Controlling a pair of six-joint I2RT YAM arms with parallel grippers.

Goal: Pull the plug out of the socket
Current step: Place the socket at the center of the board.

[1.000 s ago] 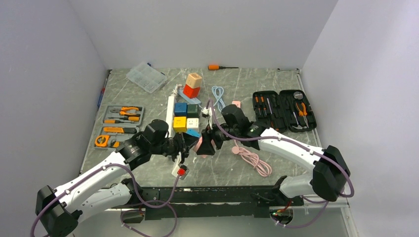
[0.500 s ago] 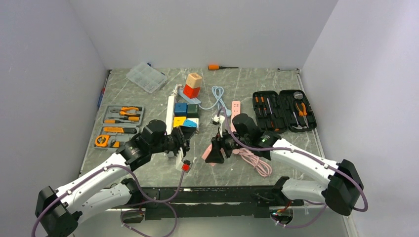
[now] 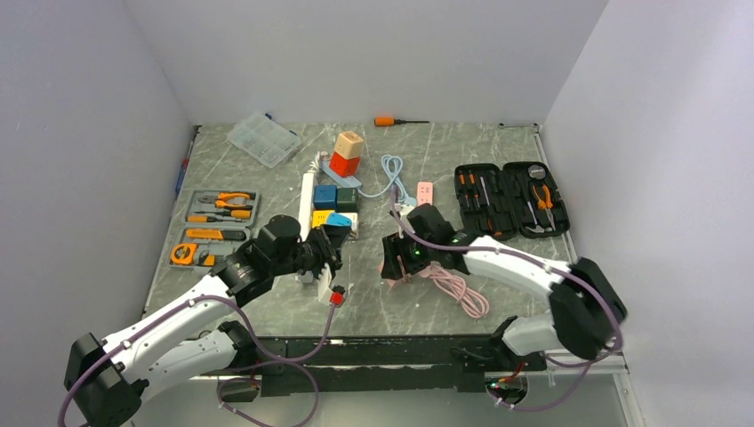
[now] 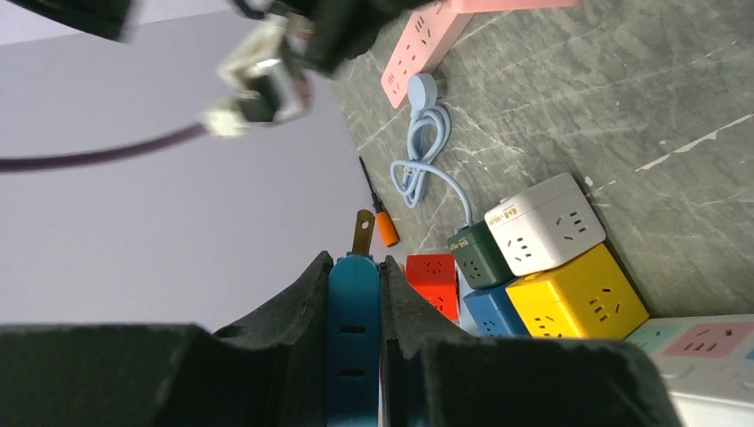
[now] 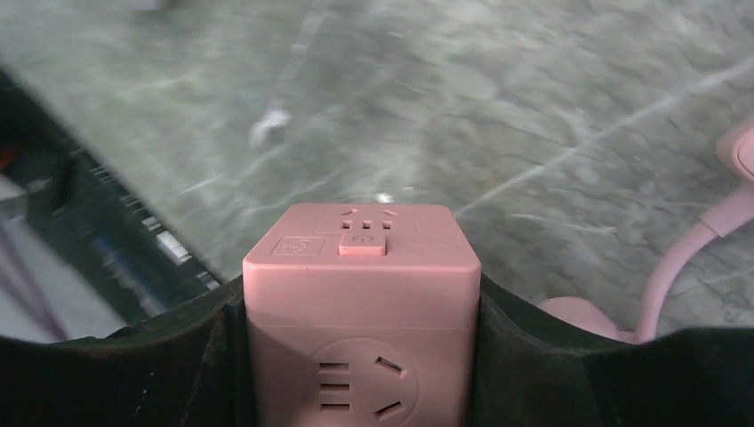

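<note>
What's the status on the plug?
Left pincer shut on blue plug. Right pincer shut on pink socket cube. Plug free, prong bare. Nothing between them.

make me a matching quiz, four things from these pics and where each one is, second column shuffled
Things:
1. blue plug
2. pink cube socket
3. orange screwdriver
4. black tool case

Places:
a. lying open on the right
b. clamped in the left arm's fingers
c. alone at the far edge
d. clamped in the right arm's fingers

Pairs: 1-b, 2-d, 3-c, 4-a
</note>
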